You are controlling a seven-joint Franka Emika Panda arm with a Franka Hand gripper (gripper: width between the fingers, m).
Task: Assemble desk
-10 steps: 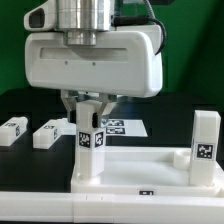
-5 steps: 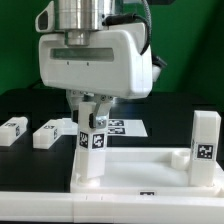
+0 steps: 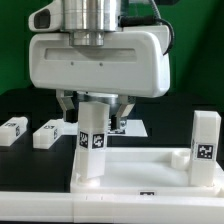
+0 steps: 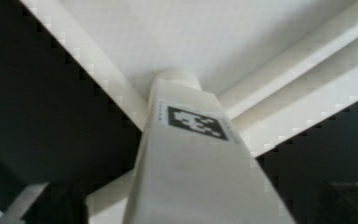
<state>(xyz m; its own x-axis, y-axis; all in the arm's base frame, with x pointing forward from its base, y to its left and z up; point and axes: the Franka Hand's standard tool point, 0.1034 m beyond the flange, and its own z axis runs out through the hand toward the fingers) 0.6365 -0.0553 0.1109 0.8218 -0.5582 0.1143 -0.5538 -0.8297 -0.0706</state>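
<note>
- Two legs stand upright on the tabletop point(image 3: 140, 182). The leg point(image 3: 92, 145) is in the corner socket at the exterior view's left, directly under the gripper point(image 3: 96, 106). The second leg point(image 3: 206, 145) is at the corner on the exterior view's right.
- Two loose legs point(image 3: 47, 133) lie on the table point(image 3: 30, 165) further to the exterior view's left. They are well apart from the tabletop, with the marker board point(image 3: 128, 127) behind.
- The fingers point(image 3: 68, 103) stand wide, one on each side of the leg's upper part. A gap shows on both sides, so nothing is held. The wrist view agrees: the leg point(image 4: 194, 160) rises between them untouched, its tag point(image 4: 197, 124) facing the camera.
- The step in hand looks like seating this leg in its socket, probably by gripping and turning. I cannot tell whether it is fully home.
- To do it well, keep the gripper centred over the leg as it is now. Then both pads should meet opposite flat faces at the same time.
- Close squarely on the faces, not on the edges, or the square leg is likely to twist out.
- Turn about the leg's own axis with light downward pressure.
- Avoid any sideways push, since the tabletop could slide or the leg could tilt in the socket.
</note>
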